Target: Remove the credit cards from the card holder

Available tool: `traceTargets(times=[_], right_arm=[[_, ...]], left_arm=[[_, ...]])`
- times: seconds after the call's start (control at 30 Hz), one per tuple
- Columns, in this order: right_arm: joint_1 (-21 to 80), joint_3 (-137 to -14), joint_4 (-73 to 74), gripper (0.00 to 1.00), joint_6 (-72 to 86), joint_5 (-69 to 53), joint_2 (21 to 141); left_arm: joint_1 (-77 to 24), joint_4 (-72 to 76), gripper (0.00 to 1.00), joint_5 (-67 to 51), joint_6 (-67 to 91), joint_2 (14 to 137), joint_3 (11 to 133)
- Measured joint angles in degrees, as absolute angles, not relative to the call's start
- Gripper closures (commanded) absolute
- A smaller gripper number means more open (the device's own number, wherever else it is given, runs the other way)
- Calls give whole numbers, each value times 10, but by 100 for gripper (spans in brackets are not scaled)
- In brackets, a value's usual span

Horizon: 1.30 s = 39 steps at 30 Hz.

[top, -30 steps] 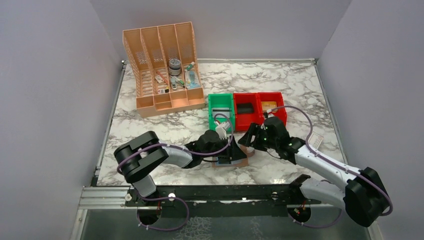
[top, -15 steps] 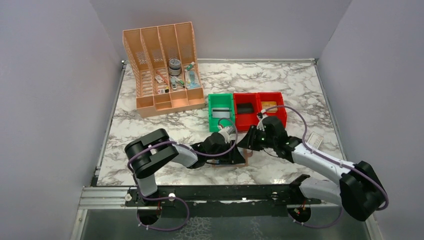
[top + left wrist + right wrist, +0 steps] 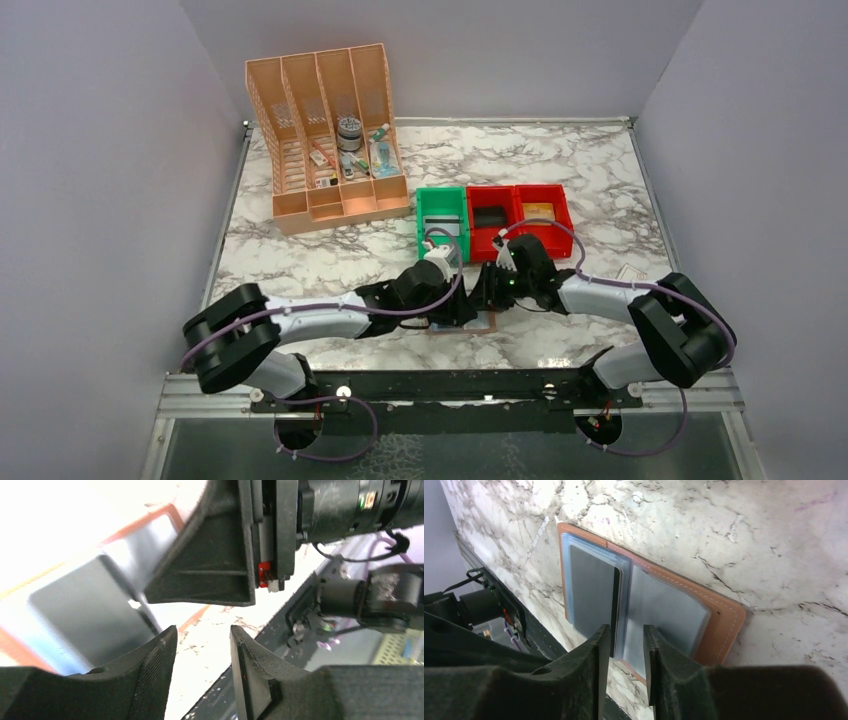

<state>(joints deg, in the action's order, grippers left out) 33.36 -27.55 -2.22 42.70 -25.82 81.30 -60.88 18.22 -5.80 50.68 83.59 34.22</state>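
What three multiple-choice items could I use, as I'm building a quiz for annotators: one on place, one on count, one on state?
1. Where does the card holder lie? A in a bin; B on the table; C in the organizer.
2. How many red bins? A one; B three; C two.
3. The card holder is: A open; B folded shut; C standing on edge.
Key: B, bare marble surrounds it; C, two stand side by side; A, its pockets show, a dark card in one.
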Motion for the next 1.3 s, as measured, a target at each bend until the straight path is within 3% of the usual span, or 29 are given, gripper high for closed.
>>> traceTargets(times=[0.13, 0.33, 0.97, 1.1, 1.3], right_arm=[[334, -271, -40, 64, 425, -268, 813], [334, -266, -62, 65, 427, -286, 814], [333, -268, -107, 72, 434, -323, 871], [332, -269, -120, 89, 432, -331, 883], [329, -270, -119, 99, 423, -333, 889]], left_arm=[[-604, 69, 54, 13, 482, 776, 368], [-578, -1, 54, 50, 474, 785, 376], [-577, -36, 64, 57, 470, 848, 399], [-577, -36, 64, 57, 470, 848, 399], [-577, -39, 65, 57, 470, 848, 399]])
